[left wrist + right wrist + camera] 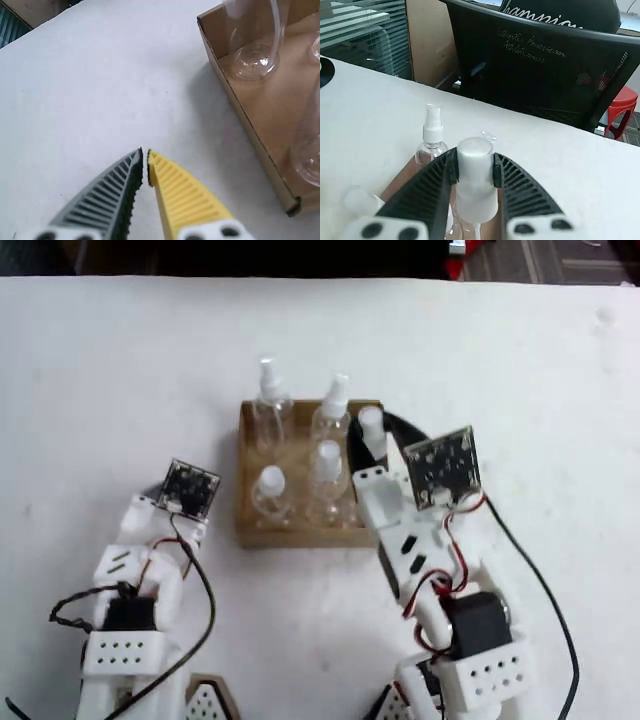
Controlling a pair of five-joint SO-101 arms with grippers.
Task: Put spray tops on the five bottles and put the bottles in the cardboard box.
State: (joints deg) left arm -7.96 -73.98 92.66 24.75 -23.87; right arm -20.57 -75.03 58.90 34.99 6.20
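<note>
Hanging over the bench [75,100] just left of the cardboard box [290,533], the left tool [145,161] had its tips pressed together on nothing, four white-topped bottles [270,492] stood upright in the box, and the right tool [475,170] clamped a white spray top [475,150] at the box's right edge.

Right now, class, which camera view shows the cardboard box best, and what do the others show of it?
The high view: nearly the whole cardboard box shows, bottles inside. The left wrist view gives one whole side and some floor; the right wrist view, just slivers beside the right gripper.
</note>
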